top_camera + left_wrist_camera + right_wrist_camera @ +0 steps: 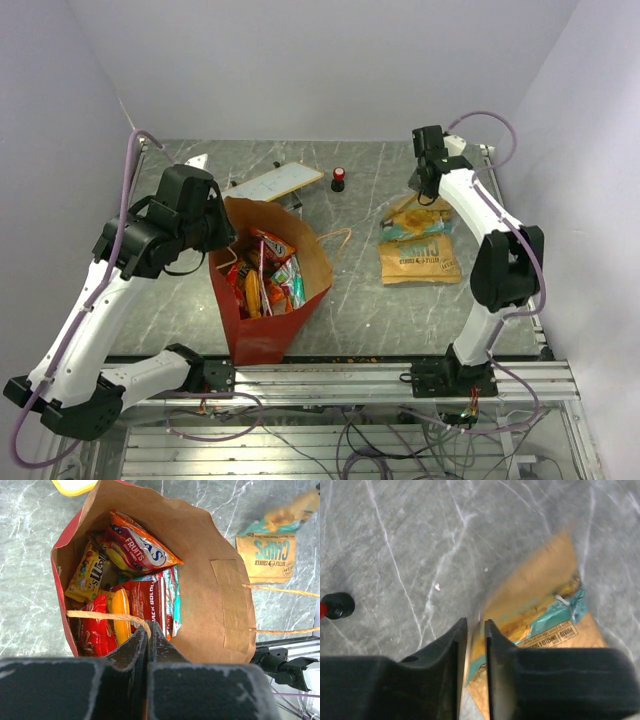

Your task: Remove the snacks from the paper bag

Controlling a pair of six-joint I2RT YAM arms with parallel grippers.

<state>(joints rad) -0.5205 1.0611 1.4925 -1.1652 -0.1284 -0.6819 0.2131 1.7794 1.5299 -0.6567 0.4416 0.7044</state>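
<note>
The paper bag point(265, 335) stands open, red outside and brown inside point(220, 605). It holds several snacks point(268, 280): an orange fruit-candy packet point(142, 547), a yellow M&M's packet point(87, 572) and red packets point(97, 632). My left gripper point(218, 232) is at the bag's left rim, its jaws point(147, 626) shut on the tan handle point(100, 615). My right gripper point(425, 197) is low over a teal-and-yellow chip packet point(412, 226), jaws point(476, 625) nearly closed on that packet's blurred edge point(545, 615). The packet's tan lower part point(420, 262) lies flat.
A red-and-black cylinder point(339, 179) stands behind the bag, also in the right wrist view point(337, 605). A flat white board point(275, 183) lies at the back. The bag's other handle point(340, 240) sticks out to the right. The aluminium rail point(400, 375) runs along the near edge.
</note>
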